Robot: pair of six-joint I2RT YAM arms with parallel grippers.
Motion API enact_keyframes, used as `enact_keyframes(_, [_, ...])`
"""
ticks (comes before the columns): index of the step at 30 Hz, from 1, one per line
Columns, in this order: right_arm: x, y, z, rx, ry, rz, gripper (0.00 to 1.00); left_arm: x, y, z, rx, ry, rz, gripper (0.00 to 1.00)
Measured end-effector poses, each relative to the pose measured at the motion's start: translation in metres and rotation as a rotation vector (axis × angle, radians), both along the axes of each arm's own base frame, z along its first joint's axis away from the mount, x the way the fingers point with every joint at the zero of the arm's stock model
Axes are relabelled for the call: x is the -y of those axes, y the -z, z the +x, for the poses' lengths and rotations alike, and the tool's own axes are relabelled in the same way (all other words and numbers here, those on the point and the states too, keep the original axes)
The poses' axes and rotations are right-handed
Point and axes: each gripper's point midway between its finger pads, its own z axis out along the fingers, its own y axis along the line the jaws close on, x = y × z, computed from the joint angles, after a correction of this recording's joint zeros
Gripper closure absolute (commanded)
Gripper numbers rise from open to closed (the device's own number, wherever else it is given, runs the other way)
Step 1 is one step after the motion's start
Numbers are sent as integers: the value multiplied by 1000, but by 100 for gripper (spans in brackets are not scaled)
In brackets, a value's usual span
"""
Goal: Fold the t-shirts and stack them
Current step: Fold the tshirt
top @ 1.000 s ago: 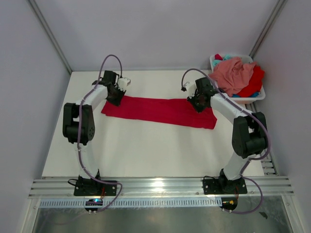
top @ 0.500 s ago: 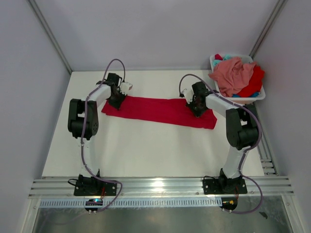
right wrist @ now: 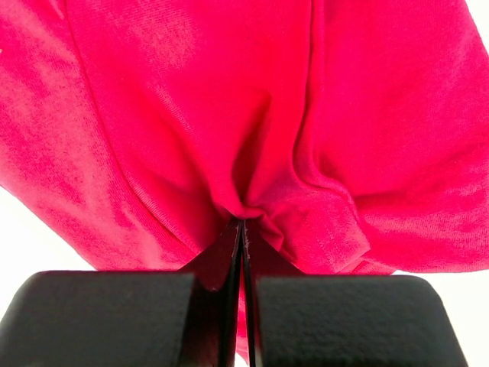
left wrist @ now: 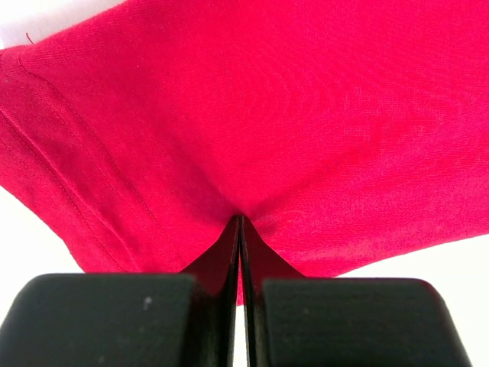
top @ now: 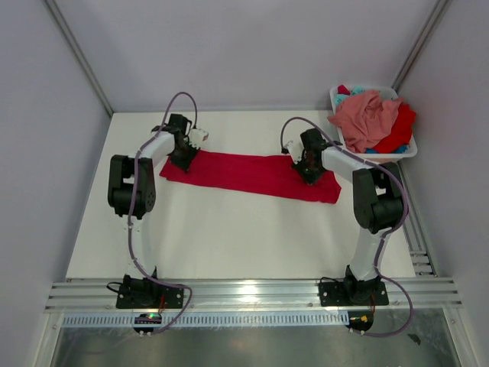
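Note:
A bright red t-shirt [top: 248,173] lies folded into a long band across the far half of the white table. My left gripper [top: 183,159] is shut on the band's left end, and the left wrist view shows red cloth [left wrist: 252,130] pinched at the fingertips [left wrist: 241,223]. At the right end, my right gripper [top: 308,173] is shut on the shirt too, with bunched red fabric [right wrist: 229,138] caught between its tips [right wrist: 241,223]. More t-shirts, salmon pink [top: 369,116], red [top: 399,130] and a bit of teal [top: 353,90], are heaped in the basket.
A white plastic basket [top: 408,152] stands at the table's far right corner, close to the right arm. Grey walls enclose the table on three sides. A metal rail [top: 252,293] runs along the near edge by the arm bases.
Both arms have come down with the red shirt's ends, their elbows folding up and inward. The red band has shifted very little on the table.

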Motion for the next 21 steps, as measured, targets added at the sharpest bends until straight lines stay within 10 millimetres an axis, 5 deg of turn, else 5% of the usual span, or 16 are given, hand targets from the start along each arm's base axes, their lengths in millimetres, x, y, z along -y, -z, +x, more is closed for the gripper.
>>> enact_keyframes(11, [0,0,28,8,15,-32,97,0,1,-14,-2,1,10,100])
enact_keyframes(21, [-2,-2,54,14,40,-29,97,5,1,-69,-119,42,44,100])
